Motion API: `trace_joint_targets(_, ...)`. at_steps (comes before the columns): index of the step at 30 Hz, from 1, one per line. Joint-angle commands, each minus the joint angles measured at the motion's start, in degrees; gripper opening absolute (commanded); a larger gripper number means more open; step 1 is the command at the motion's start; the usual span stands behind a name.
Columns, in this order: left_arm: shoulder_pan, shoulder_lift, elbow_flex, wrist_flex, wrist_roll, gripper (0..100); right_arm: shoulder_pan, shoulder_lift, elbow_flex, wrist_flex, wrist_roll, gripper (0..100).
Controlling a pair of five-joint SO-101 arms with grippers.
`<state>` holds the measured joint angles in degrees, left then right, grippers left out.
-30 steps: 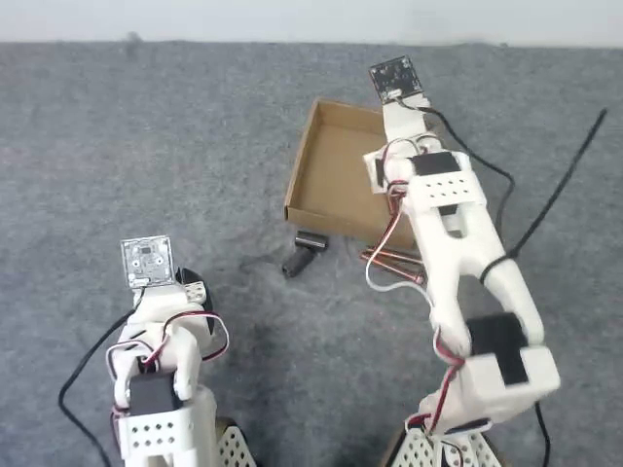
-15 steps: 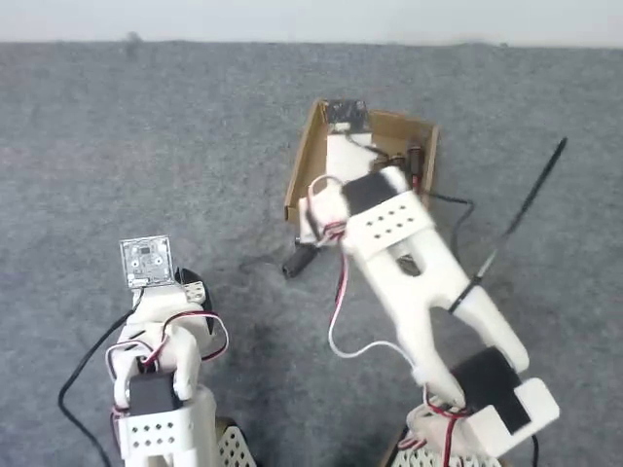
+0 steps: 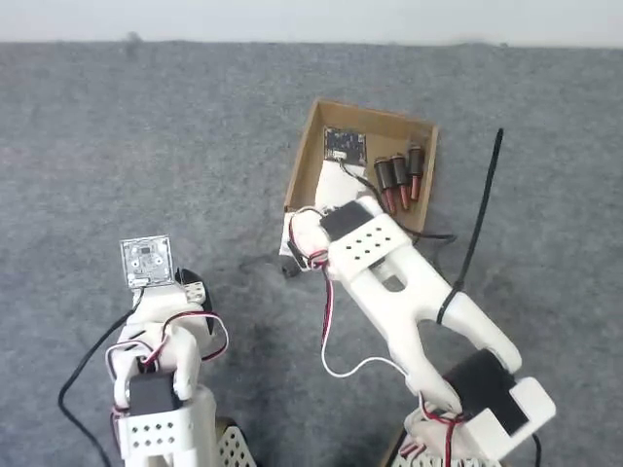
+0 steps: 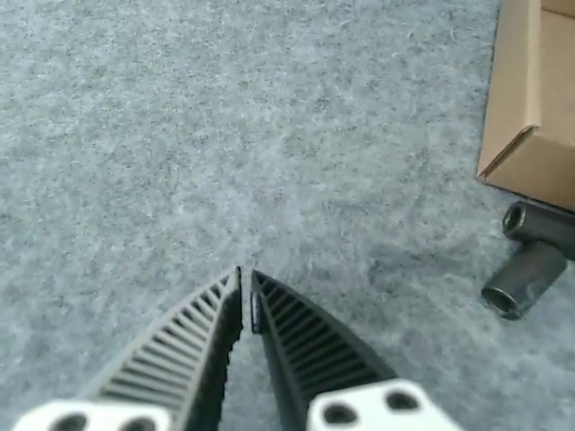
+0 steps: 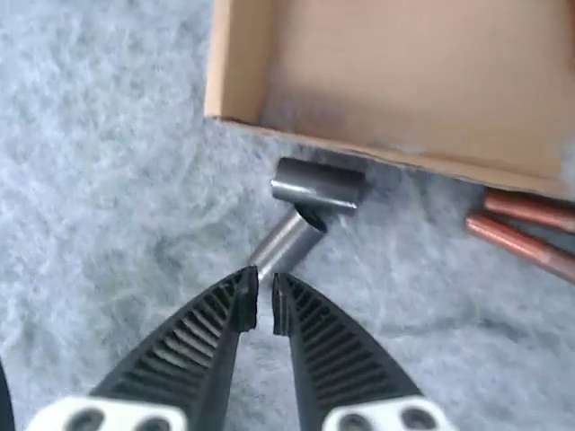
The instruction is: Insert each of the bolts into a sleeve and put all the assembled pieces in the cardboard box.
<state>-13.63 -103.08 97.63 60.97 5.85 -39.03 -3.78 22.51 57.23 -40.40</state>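
Two dark, round metal sleeves [image 5: 319,187] lie on the fuzzy grey bench [image 4: 180,135], at 7 o'clock from the brown cardboard box [image 3: 302,161]. Three pieces [image 3: 399,177] lie inside. Shiny copper bolts [image 5: 526,209] are cut off at the edge. Left jaws and right jaws: nearly closed, empty.

Setting, as I read it from my station: robotics test bench, lab or workshop sort. Evidence logged:
- one table [image 3: 146,126] covered in grey felt-like matting
- plain pale wall [image 3: 292,19] along its far edge
- white plastic left arm [image 3: 161,379] and right arm [image 3: 409,292]
- exposed servo wires [image 3: 327,311]
- black cable [image 3: 482,209] trailing toward the right edge
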Motion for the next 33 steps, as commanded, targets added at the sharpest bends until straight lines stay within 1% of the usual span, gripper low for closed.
trace_joint_targets(1,-0.3,-0.7,-1.1,0.2,-0.4,2,-1.7,-1.9,0.4,-3.4,-1.3,0.6)
trace_joint_targets(4,-0.2,-0.7,-1.1,0.2,-0.4,2,-2.4,2.0,-0.6,-3.6,-1.4,0.7)
trace_joint_targets(8,-0.2,-0.7,-1.1,0.2,-0.4,2,-2.6,9.3,-5.0,-2.9,-5.6,0.7)
trace_joint_targets(12,-0.2,-0.7,-1.1,0.2,-0.4,2,-2.7,14.4,-10.4,0.0,-6.2,0.9)
trace_joint_targets(14,-0.2,-0.7,-1.1,0.2,-0.4,2,-2.9,16.0,-12.8,2.2,-6.2,4.7)
trace_joint_targets(18,-0.2,-0.7,-1.1,0.1,-0.4,2,-4.2,18.1,-15.4,4.6,-6.2,18.4)
trace_joint_targets(20,-0.2,-0.7,-1.1,0.1,-0.4,2,-4.4,18.9,-15.7,4.4,-6.3,20.6)
trace_joint_targets(22,-0.2,-0.7,-1.1,0.1,-0.4,2,-4.4,19.7,-15.7,3.1,-8.6,19.3)
trace_joint_targets(25,-0.2,-0.7,-1.1,0.1,-0.4,2,-4.1,21.7,-15.7,1.2,-11.3,14.5)
trace_joint_targets(29,-0.2,-0.7,-1.1,0.1,-0.4,2,-4.1,23.4,-15.7,-1.2,-11.5,8.6)
trace_joint_targets(33,-0.2,-0.7,-1.1,0.1,-0.4,2,-4.1,23.5,-15.7,-1.6,-11.5,7.4)
